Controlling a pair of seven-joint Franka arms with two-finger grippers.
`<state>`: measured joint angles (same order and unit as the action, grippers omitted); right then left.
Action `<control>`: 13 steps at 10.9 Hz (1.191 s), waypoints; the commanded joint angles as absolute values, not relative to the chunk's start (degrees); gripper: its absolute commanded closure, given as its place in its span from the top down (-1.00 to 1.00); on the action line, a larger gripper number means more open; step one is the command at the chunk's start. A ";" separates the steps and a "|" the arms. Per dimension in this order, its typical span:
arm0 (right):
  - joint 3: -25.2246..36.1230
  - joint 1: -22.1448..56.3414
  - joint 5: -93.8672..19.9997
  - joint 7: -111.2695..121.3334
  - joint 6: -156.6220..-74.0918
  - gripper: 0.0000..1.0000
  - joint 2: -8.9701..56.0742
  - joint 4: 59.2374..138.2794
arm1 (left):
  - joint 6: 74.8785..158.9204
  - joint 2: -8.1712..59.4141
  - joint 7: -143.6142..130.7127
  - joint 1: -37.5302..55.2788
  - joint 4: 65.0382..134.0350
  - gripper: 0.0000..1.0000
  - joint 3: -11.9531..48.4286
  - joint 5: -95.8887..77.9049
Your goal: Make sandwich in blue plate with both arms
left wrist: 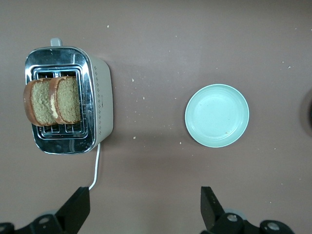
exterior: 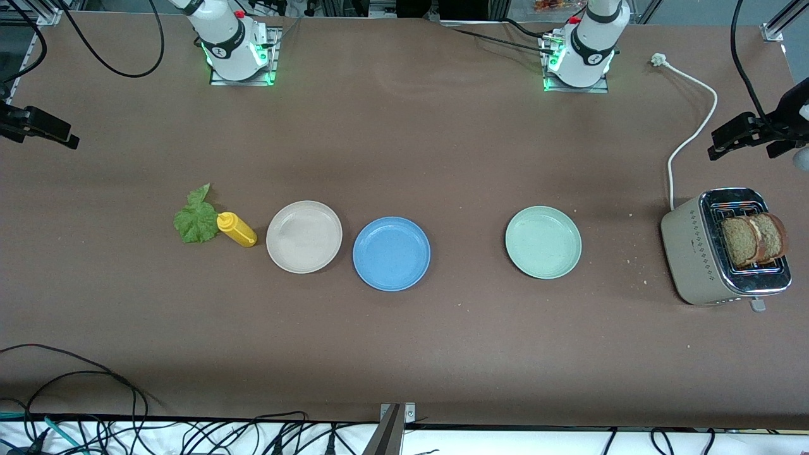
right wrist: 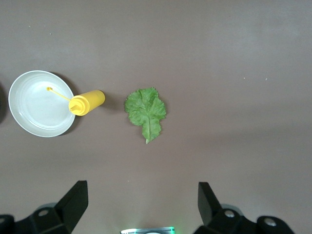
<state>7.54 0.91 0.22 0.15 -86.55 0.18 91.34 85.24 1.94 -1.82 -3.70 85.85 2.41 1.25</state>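
The blue plate [exterior: 391,253] lies bare on the brown desk [exterior: 404,139], and everything else is placed from it. Just beside it toward the right arm's end sits the beige plate [exterior: 304,236], then the yellow squeeze bottle [exterior: 236,229] lying on its side, near the lettuce leaf [exterior: 196,218]. Toward the left arm's end, apart from the blue plate, is the pale green plate [exterior: 543,242], and well past that the toaster [exterior: 701,253] with two bread slices [exterior: 753,239] standing up out of its slots. The left gripper [left wrist: 145,207] hangs high over the desk between the toaster and the green plate, jaws spread wide and holding nothing. The right gripper [right wrist: 142,202] hangs over the desk near the lettuce leaf, jaws likewise wide apart and empty.
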 commanded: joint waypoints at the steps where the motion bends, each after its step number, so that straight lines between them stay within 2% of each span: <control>1: 7.38 0.79 -0.79 0.18 -85.78 1.00 -0.09 90.44 | 84.11 2.20 -1.14 -3.52 84.64 1.00 2.46 2.72; 13: 7.38 0.79 -0.88 0.18 -85.78 1.00 0.00 90.44 | 84.02 2.20 -1.23 -3.87 84.90 1.00 2.46 2.72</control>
<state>7.53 0.91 0.15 0.15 -86.55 0.15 91.33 85.12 1.99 -1.82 -3.86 85.85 2.30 1.28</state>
